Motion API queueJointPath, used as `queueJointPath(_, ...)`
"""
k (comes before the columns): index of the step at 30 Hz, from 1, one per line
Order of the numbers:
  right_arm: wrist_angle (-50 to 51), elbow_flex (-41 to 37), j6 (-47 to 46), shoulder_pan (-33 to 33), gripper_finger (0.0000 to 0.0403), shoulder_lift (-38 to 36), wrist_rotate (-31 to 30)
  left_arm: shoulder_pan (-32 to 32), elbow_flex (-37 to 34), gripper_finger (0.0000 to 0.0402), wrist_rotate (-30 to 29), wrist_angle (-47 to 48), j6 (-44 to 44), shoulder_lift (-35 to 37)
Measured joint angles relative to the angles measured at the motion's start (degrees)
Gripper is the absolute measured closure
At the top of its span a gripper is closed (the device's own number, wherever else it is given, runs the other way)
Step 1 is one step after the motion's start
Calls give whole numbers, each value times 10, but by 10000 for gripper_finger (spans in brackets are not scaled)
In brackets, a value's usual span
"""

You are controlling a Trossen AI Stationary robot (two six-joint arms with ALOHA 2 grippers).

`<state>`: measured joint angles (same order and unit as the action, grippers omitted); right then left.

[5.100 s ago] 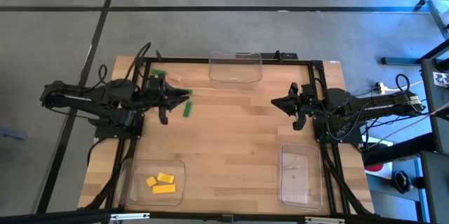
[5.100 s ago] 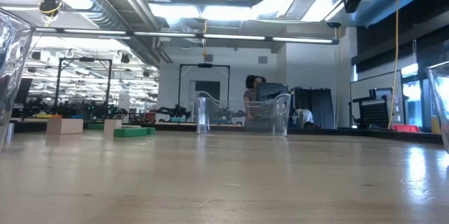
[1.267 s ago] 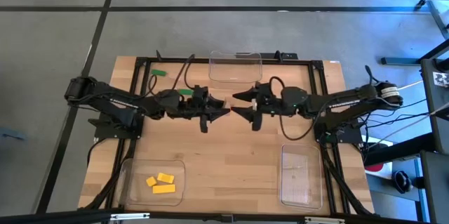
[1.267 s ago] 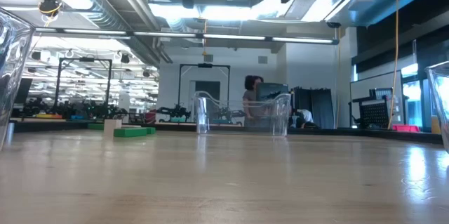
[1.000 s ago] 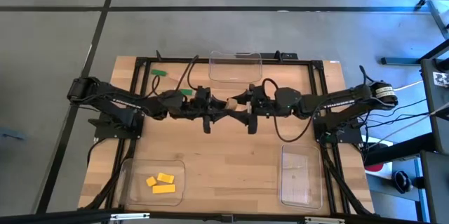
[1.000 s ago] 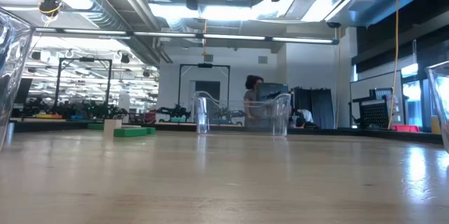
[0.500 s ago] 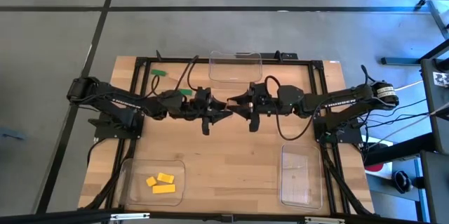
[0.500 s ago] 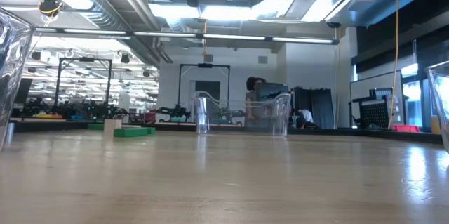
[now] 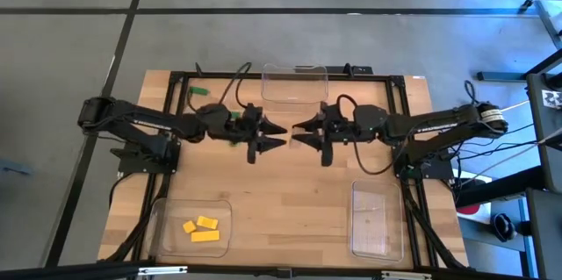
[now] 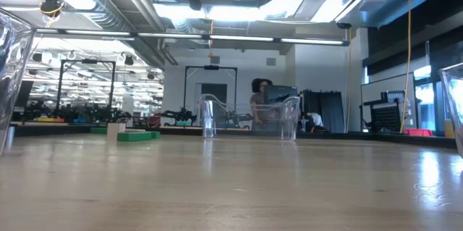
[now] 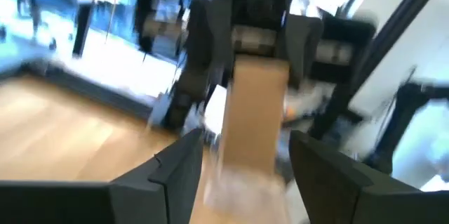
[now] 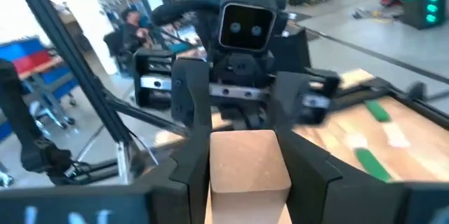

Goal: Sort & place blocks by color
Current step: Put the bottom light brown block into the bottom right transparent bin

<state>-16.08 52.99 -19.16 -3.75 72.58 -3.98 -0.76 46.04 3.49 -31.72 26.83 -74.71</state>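
Right gripper (image 9: 300, 132) hangs above mid-table, pinching a tan block (image 12: 249, 162) between its fingers. The block is plain, pale wood with square edges, and it is off the tabletop. Left gripper (image 9: 274, 132) faces it nose to nose, just beside it, with its fingers spread and the block still between them. A green block (image 9: 200, 90) lies near the far left corner. Three yellow blocks (image 9: 202, 227) sit in the near-left clear tray (image 9: 156, 218). The far tray (image 9: 294, 96) stands just behind both grippers. A person (image 10: 259, 97) shows in the room beyond.
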Motion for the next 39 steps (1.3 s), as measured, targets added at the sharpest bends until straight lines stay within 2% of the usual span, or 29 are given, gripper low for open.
queueJointPath(6,124,0,3,8,271,-66,-7,-45,-1,199,33,108,-29,94)
queueJointPath(14,192,0,1,5,271,-115,-6,-69,-1,198,4,132,-90,208)
queueJointPath(16,185,0,-15,5,271,-117,28,-69,-2,198,-4,130,-94,221)
queueJointPath(20,174,0,-89,-7,271,-117,134,-69,-2,198,-14,132,-94,232)
queueJointPath(24,224,0,-180,-57,271,-117,198,-68,-2,198,-15,133,-93,233)
queueJointPath(26,252,0,-235,-97,271,-117,208,-68,-2,198,-17,133,-91,232)
queueJointPath(29,301,0,-314,-176,271,-116,196,-68,-2,198,-30,136,-90,224)
queueJointPath(36,430,0,-527,-370,271,-107,49,-68,-3,198,-43,134,-90,225)
queueJointPath(39,519,0,-614,-419,271,-77,10,-68,-3,198,-49,132,-90,225)
